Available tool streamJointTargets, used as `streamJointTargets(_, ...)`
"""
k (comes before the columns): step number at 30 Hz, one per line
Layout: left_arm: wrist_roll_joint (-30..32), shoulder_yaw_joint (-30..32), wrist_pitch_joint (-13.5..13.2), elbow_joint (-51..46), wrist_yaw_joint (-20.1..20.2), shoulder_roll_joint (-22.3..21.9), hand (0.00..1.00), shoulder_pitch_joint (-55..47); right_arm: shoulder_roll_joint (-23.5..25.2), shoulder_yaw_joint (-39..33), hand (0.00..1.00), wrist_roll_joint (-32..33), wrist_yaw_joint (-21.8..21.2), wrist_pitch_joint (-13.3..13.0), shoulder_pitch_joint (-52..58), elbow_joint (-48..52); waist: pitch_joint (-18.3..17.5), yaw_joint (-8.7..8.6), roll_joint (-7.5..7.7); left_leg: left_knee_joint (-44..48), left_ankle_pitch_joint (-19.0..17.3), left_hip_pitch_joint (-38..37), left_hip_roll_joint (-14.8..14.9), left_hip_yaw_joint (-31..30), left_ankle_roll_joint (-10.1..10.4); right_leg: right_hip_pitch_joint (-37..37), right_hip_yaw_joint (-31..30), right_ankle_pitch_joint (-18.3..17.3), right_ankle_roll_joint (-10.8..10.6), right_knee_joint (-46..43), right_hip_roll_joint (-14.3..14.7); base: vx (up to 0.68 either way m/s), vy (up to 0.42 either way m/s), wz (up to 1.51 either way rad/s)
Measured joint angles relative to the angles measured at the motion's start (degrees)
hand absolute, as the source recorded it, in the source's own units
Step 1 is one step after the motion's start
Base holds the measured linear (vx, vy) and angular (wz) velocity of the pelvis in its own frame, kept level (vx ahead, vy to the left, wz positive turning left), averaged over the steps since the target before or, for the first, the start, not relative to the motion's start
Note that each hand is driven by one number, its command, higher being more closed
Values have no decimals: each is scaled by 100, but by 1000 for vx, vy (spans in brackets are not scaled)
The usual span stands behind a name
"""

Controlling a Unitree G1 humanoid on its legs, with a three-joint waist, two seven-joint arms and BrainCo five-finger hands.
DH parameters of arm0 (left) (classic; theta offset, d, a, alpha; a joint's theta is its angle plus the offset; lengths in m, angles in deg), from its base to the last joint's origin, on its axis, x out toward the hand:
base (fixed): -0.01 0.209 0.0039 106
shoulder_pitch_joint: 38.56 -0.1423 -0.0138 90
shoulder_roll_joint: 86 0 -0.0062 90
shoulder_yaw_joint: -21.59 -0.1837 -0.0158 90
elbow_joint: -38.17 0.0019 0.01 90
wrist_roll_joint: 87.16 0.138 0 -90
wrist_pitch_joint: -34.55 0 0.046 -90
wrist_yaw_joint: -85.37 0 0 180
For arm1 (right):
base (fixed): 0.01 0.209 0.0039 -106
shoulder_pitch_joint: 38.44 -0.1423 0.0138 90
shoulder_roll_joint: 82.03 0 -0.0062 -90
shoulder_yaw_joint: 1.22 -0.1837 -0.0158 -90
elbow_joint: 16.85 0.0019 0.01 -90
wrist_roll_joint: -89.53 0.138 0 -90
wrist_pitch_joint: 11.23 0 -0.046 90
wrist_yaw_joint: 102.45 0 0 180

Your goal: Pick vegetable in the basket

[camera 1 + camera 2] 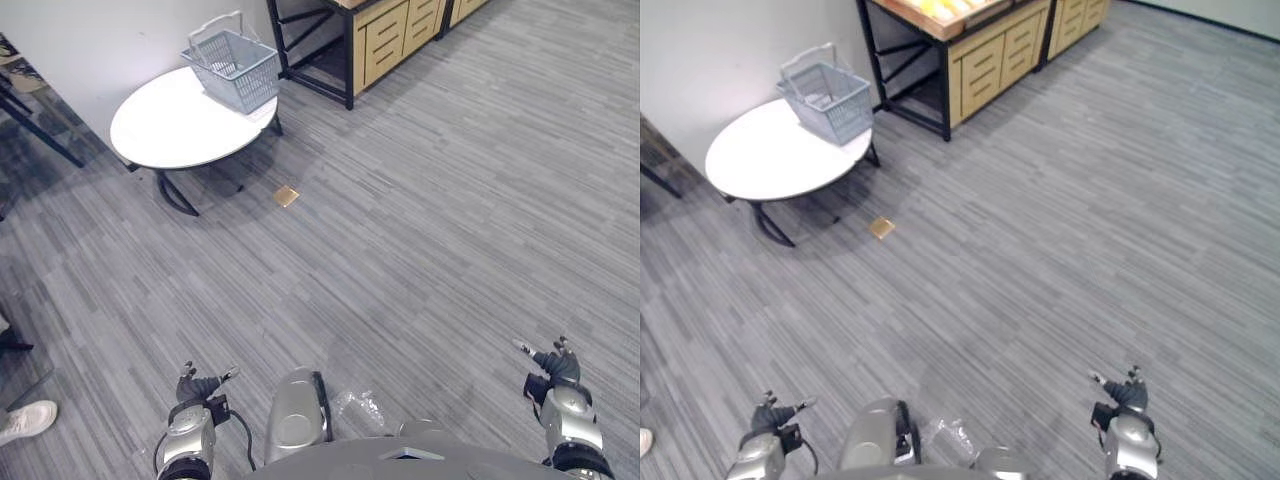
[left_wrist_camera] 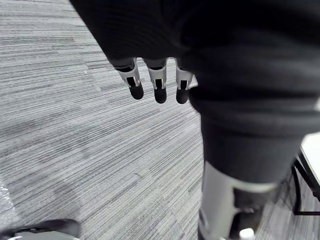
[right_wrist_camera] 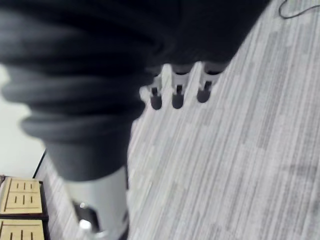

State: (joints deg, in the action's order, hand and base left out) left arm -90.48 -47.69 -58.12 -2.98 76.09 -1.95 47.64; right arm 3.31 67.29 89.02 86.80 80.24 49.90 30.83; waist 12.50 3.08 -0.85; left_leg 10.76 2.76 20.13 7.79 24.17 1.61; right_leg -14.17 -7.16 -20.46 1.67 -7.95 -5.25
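Note:
A grey plastic basket [image 1: 235, 65] with raised handles stands at the far edge of a round white table [image 1: 165, 130] at the upper left. The same basket [image 1: 828, 95] looks empty from here. My left hand [image 1: 198, 390] hangs low at the lower left over the carpet, fingers relaxed and holding nothing. My right hand [image 1: 552, 368] hangs at the lower right, fingers loose as well. In the wrist views the left hand's fingers [image 2: 159, 85] and the right hand's fingers [image 3: 177, 92] point down at bare carpet. I see no vegetable on the table or floor.
A black-framed shelf with wooden drawers [image 1: 985, 55] stands behind the table against the wall. A small tan patch [image 1: 287, 196] lies on the carpet near the table. A crumpled clear wrapper [image 1: 360, 408] lies by me. A person's white shoe [image 1: 25, 420] shows at the left edge.

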Motion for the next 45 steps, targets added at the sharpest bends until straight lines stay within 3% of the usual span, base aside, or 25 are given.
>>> streamJointTargets(1,-4,-34,-24,71,-3,107,0,-20,-2,237,0,-111,-1,-9,-71,-1,-4,55,48,44,278,-87,-108,109,-532,-102,-6,17,-62,-68,-143,531,358,7)
streamJointTargets(2,8,-42,-36,76,4,128,0,66,13,454,0,-222,-48,-23,-163,61,4,68,167,230,90,-76,-255,122,-640,29,9,233,-428,-368,-316,530,364,16)
streamJointTargets(5,19,-47,-49,-26,10,122,0,-9,41,654,0,-420,-68,-80,-364,135,-2,129,336,870,-650,-221,-398,99,-741,216,-19,708,-1163,-1512,-422,555,331,25)
streamJointTargets(6,21,-49,-56,-45,9,149,0,-93,66,813,0,-485,-69,-131,-418,225,-9,121,394,981,-965,-446,-487,-18,-738,467,-36,1250,-1638,-2410,-400,527,252,54)
streamJointTargets(7,37,-58,-53,-49,6,189,0,-155,126,974,0,-536,-67,-187,-434,332,-36,88,449,943,-1178,-732,-597,-216,-725,795,-88,1914,-1717,-3384,-247,623,279,63)
streamJointTargets(9,61,-184,-36,-50,11,199,0,-221,172,1232,0,-541,-93,-214,-486,543,-33,91,468,732,-1374,-1257,-712,-475,-713,1473,-14,1900,-1688,-4979,-46,522,145,67)
streamJointTargets(11,62,-400,-32,-52,10,160,0,-284,176,1391,0,-548,-128,-233,-472,893,-6,29,378,182,-1354,-1947,-837,-806,-669,2119,456,1481,-1539,-5798,-97,469,44,85)
streamJointTargets(13,63,-593,-34,-103,11,168,0,-284,171,1389,0,-547,-127,-264,-480,1253,4,-109,256,-326,-1321,-2586,-831,-1337,-608,2904,980,909,-840,-5326,-296,479,-47,116)
streamJointTargets(15,64,-611,-35,-185,13,179,0,-186,163,1364,0,-545,-124,-280,-509,1403,14,-222,237,-456,-1390,-2781,-740,-1721,-493,3308,1023,767,-751,-4269,-333,487,-190,119)
streamJointTargets(17,73,-664,-45,-194,17,235,0,-60,110,1321,0,-546,-106,-287,-648,1487,50,-290,163,-486,-1591,-2982,-477,-2190,-186,3474,962,1171,-748,-1680,-381,553,-340,128)
streamJointTargets(19,91,-659,-49,-195,11,306,0,-41,-62,1343,0,-578,-6,-285,-909,1495,25,-257,294,-499,-1807,-3164,-345,-2346,149,3451,844,1736,-820,-72,-485,546,-432,91)
streamJointTargets(21,207,-693,-48,-160,17,247,0,-103,-459,1341,0,-770,51,-279,-1146,1679,41,-244,180,-367,-2157,-3406,-101,-2536,371,3501,779,2321,-1018,-457,-431,580,-478,85)
streamJointTargets(23,251,-718,-138,-152,18,26,0,-248,-763,1357,0,-1141,144,-275,-1307,2088,-28,-211,-232,842,-2023,-2920,313,-2716,369,3542,1115,1883,-692,-1283,-195,595,-491,67)
streamJointTargets(24,273,-705,-168,-146,15,-20,0,-309,-760,1391,0,-1244,184,-278,-1410,2156,-11,-216,-278,1373,-1895,-2692,364,-2769,390,3502,1168,1706,-632,-1412,-167,593,-494,55)
streamJointTargets(26,263,-732,-150,-136,15,-236,0,-407,-754,1671,0,-1558,310,-235,-1753,2188,215,-187,-378,3782,-1088,-1640,657,-2744,475,2952,1476,1209,-407,-1570,-110,487,-346,52)
streamJointTargets(28,268,-787,-137,-139,16,-281,0,-457,-737,1964,0,-1667,352,-214,-1865,2210,388,-94,-377,4920,-1194,-1087,848,-2199,301,2314,1643,1007,-227,-1402,-106,384,-219,40)
streamJointTargets(30,271,-782,-133,-205,15,-282,0,-481,-737,2126,0,-1707,365,-222,-1888,2270,403,66,-349,4749,-1290,-724,862,-1528,144,1797,1781,954,-203,-990,-131,367,-143,28)
streamJointTargets(33,271,-771,-138,-293,20,-282,0,-711,-791,2317,0,-1955,364,-224,-2114,2297,402,103,-350,3017,-1368,-364,559,-563,80,1257,1974,929,-246,-304,-152,372,9,23)
streamJointTargets(35,274,-760,-135,-275,21,-290,0,-791,-1009,2569,0,-2121,343,-227,-2295,2263,405,98,-345,1515,-1073,-354,198,-177,133,952,2116,891,-405,24,-202,544,138,18)
streamJointTargets(36,275,-754,-137,-256,20,-343,0,-925,-1263,2823,0,-2128,314,-243,-2486,2107,347,135,-455,464,-337,-521,49,-1,18,734,2156,741,-699,-24,-144,621,198,3)
streamJointTargets(37,276,-722,-133,-199,22,-318,0,-895,-1266,2910,0,-2166,305,-245,-2555,1992,373,242,-302,500,-311,-665,-73,46,-597,671,2027,579,-771,-223,-239,625,192,1)
streamJointTargets(39,284,-724,-129,-176,40,-366,0,-846,-1296,3010,0,-2353,194,-274,-2651,1860,347,270,-22,588,-634,-815,-331,6,-637,718,2013,569,-792,-821,-531,414,98,34)
streamJointTargets(40,287,-738,-122,-127,65,-422,0,-823,-1286,3090,0,-2363,149,-280,-2896,1614,391,268,57,594,-795,-1027,-439,-78,-690,994,1917,599,-853,-1835,-693,511,102,50)
streamJointTargets(42,289,-840,-72,-20,59,-366,0,-722,-1321,3155,0,-2448,91,-286,-3232,1268,465,217,53,492,-965,-1445,-531,-349,-685,1646,1503,673,-1237,-3727,-757,572,40,60)
streamJointTargets(45,291,-949,-55,-26,56,-189,0,-582,-1363,3427,0,-2451,97,-297,-3726,883,529,232,40,206,-978,-1914,-506,-584,-666,2254,1338,492,-819,-4061,-687,340,-84,63)
